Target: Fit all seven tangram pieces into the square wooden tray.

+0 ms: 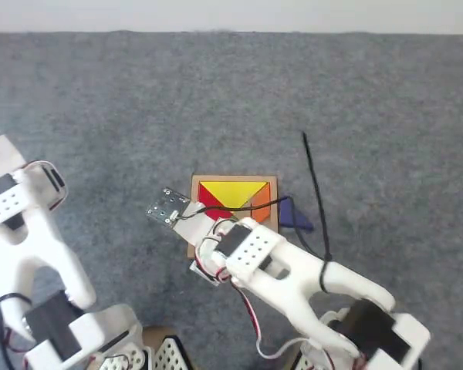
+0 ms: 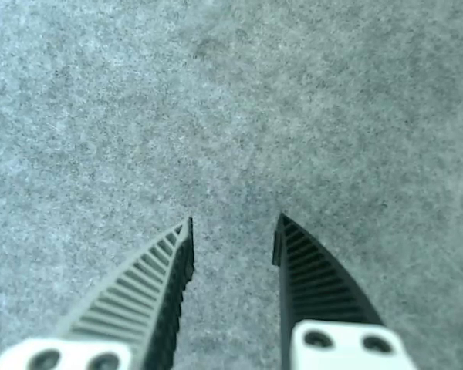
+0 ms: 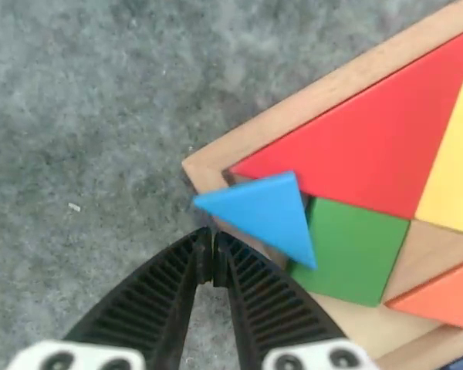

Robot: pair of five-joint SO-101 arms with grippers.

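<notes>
The square wooden tray [image 1: 272, 183] lies mid-table; my right arm [image 1: 255, 254] covers its near part. Its rim [image 3: 293, 116] frames a red triangle [image 3: 370, 146], a yellow triangle [image 3: 459, 177], a green square [image 3: 351, 250] and an orange piece [image 3: 440, 297]. A small blue triangle [image 3: 266, 216] lies askew over the tray's corner, partly on the green square. My right gripper [image 3: 214, 254] is shut, its tips right at that triangle's edge with nothing between them. A dark blue piece [image 1: 295, 217] sits on the carpet beside the tray. My left gripper [image 2: 235, 231] hangs open over bare carpet.
Grey carpet covers the whole table. A black cable [image 1: 316, 193] runs from the right arm across the carpet past the tray's right side. The left arm [image 1: 23, 231] stands at the table's left edge, far from the tray.
</notes>
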